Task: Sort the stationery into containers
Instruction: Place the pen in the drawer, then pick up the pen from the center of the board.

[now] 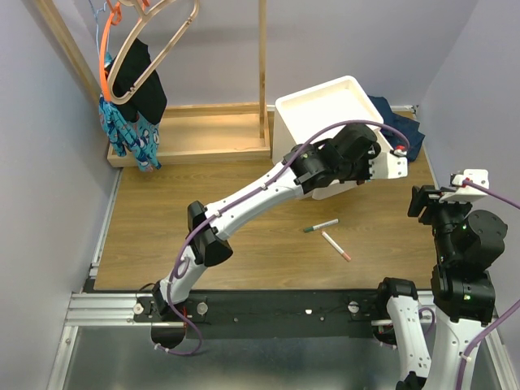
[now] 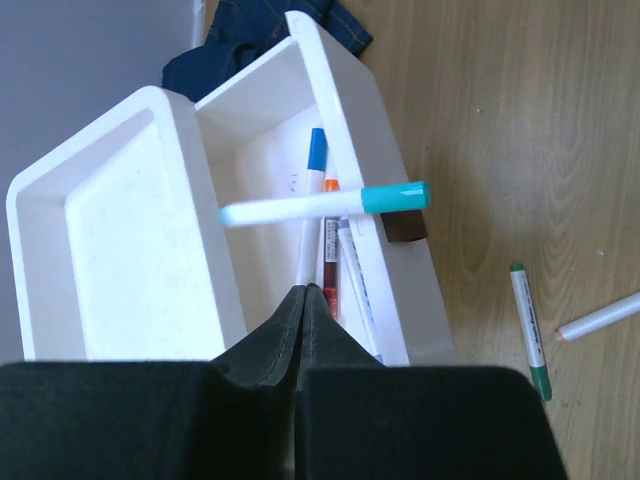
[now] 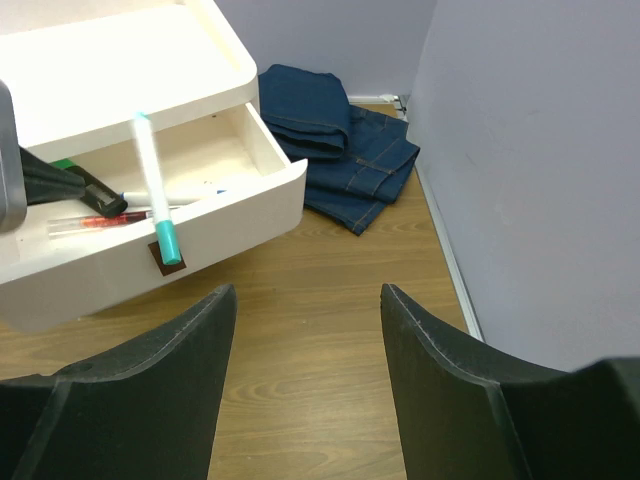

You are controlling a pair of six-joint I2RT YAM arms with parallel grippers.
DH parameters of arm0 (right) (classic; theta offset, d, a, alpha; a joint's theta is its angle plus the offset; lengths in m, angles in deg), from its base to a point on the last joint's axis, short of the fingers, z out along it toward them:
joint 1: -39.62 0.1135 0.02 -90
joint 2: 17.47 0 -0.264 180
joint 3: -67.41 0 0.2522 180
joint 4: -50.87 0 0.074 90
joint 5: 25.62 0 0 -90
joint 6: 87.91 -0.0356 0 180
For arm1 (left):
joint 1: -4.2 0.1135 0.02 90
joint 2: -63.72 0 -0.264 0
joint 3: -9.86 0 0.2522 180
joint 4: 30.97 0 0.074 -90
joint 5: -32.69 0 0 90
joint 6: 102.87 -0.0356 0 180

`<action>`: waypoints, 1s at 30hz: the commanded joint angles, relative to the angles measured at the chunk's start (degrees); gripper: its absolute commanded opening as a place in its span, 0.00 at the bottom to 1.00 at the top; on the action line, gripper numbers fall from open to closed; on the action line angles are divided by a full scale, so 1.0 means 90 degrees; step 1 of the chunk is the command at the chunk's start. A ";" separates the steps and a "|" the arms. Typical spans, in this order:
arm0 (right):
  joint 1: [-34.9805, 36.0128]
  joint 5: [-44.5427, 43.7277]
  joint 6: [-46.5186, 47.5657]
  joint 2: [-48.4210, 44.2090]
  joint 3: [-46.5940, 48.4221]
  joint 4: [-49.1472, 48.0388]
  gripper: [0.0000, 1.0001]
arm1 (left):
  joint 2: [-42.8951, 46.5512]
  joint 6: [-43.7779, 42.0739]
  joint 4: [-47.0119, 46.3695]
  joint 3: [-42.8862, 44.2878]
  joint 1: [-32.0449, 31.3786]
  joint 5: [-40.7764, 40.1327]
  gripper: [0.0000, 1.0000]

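While the left gripper [image 2: 305,292] hangs shut and empty over the open drawer [image 2: 365,120], a teal-capped marker [image 2: 325,205] lies crosswise over its front wall.

Because that marker straddles the wall rather than lying inside with the other pens [image 2: 318,190], with its cap end out past the front just above the pull tab [image 2: 405,230], it could tip outward and drop to the table [image 2: 500,120]. Whether it is resting there or mid-fall, I cannot tell. A nudge from the closed fingers would likely roll it the wrong way, and pushing the drawer shut now could jam it against the unit. The right gripper [image 3: 308,290] waits partly open and empty, near the folded jeans [image 3: 340,140]. Two more markers lie on the table, one green-capped [image 1: 321,225] and one orange-tipped [image 1: 335,245], close enough that a grab at one may knock the other.
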 commanded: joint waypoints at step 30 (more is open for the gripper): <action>0.0023 -0.0212 -0.0342 -0.0067 0.0147 0.0014 0.68 | 0.2191 -0.1721 -0.0613 -0.5316 -0.0937 0.2664 0.57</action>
